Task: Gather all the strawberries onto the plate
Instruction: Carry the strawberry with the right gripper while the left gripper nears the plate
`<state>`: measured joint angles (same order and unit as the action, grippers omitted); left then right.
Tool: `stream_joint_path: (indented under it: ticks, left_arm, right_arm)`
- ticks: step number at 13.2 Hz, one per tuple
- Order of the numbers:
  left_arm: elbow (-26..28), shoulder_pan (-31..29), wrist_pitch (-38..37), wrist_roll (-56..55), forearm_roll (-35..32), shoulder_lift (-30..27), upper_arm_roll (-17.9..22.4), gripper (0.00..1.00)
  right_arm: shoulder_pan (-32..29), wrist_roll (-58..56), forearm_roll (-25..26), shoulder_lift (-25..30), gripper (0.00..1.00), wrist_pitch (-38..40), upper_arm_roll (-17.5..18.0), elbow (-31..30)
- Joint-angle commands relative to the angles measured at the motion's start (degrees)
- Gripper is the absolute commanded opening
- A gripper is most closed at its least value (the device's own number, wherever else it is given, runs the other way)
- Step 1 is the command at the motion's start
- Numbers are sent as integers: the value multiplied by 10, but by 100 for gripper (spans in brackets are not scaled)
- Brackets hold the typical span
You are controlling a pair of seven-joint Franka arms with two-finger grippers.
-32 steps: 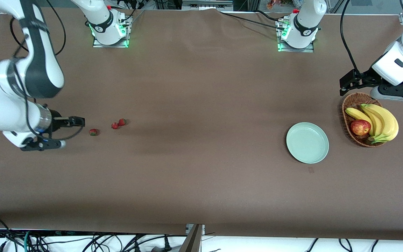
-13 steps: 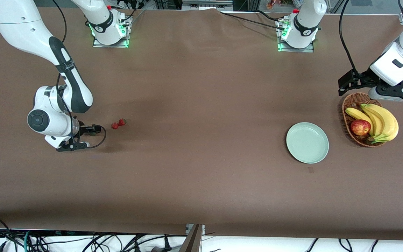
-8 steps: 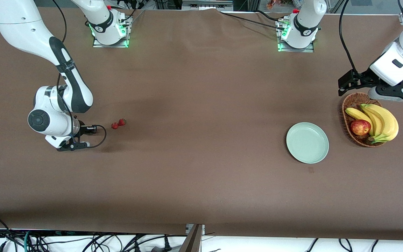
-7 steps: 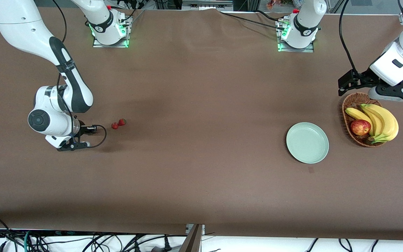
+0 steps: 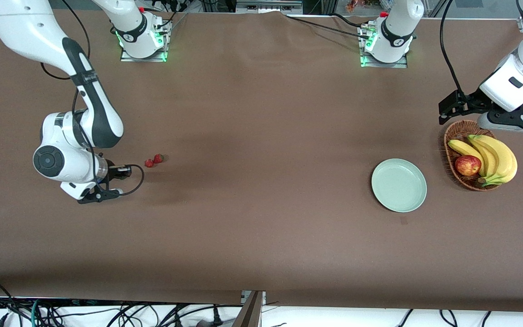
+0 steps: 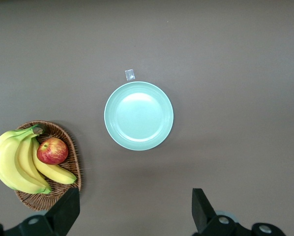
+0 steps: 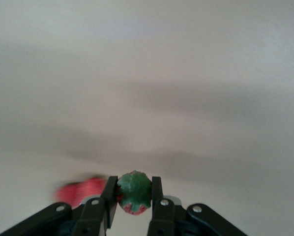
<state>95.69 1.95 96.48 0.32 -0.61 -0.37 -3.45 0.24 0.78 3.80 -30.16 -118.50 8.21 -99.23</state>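
Right gripper: pinching one strawberry across its middle, low at frame's centre.
Berry: looking light, soft, easily bruised.
Loose strawberries: sitting beside it.
Plate: waiting empty, right of centre.
Left gripper: hanging wide open above the plate.

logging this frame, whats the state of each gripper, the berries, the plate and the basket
right gripper: shut on a strawberry, near the right arm's end of the table
left gripper: open, holding nothing, waiting above the basket's end of the table
two strawberries: side by side on the table, not yet collected
plate: empty
basket: holds bananas and an apple
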Motion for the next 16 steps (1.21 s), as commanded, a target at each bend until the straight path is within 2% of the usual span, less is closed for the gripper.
stream_joint_path:
  ticks: [1, 3, 4, 6, 8, 13, 16]
  left_arm:
    - [-17, 1, -16, -4, 6, 6, -2, 100]
    - [-15, 0, -18, -6, 6, 6, -1, 100]
    - [-16, 0, -18, 1, 6, 12, -1, 100]
    - [-14, -8, -19, -1, 13, 18, 0, 100]
    - [-18, -11, -15, -4, 15, 39, 7, 100]
    - [-71, -45, -14, 2, 15, 141, 6, 100]
    - [-79, -45, -4, 2, 15, 177, 6, 100]
  right_arm:
    - [28, 150, -6, 3, 4, 43, 52, 42]
    - [88, 269, -16, -5, 4, 34, 56, 56]
    - [119, 320, -39, -16, 4, 21, 56, 68]
    - [181, 432, -83, -44, 4, -33, 56, 100]
    - [235, 521, -85, -82, 4, -92, 56, 139]
    - [347, 680, -84, -171, 4, -305, 56, 199]
    - [394, 685, -81, -230, 4, -402, 53, 226]
